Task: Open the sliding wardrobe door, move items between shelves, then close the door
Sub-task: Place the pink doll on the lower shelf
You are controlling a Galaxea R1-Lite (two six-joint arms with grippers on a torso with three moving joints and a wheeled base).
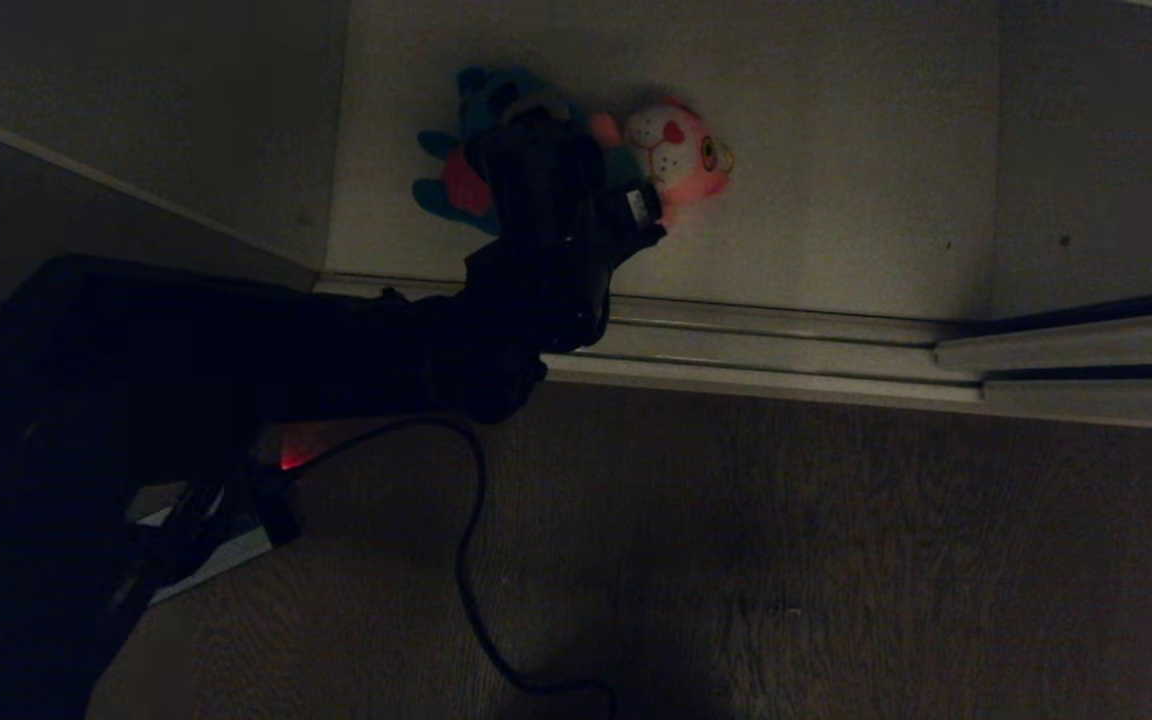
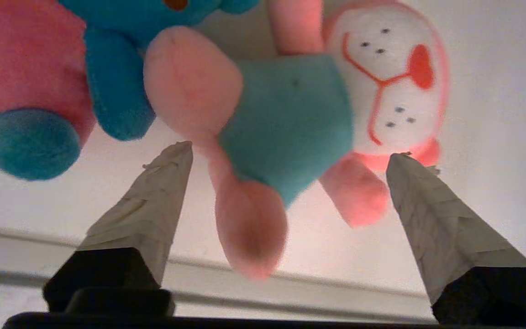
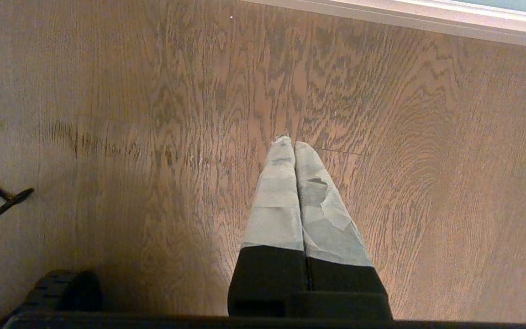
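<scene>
Wood-grain flooring (image 3: 107,114) fronts the wardrobe's pale metal track (image 1: 836,345); beyond the track lies the white shelf (image 1: 836,180), on which both plush toys rest side by side and touching; the teal-blue toy (image 1: 456,165) lies to the left of the pink toy (image 2: 290,114) (white face, teal outfit); the left gripper (image 2: 290,151) hangs just over the pink toy, jaws spread wide either side of it, gripping nothing; the right gripper (image 3: 292,144) is parked over the floor, jaws pressed together.
</scene>
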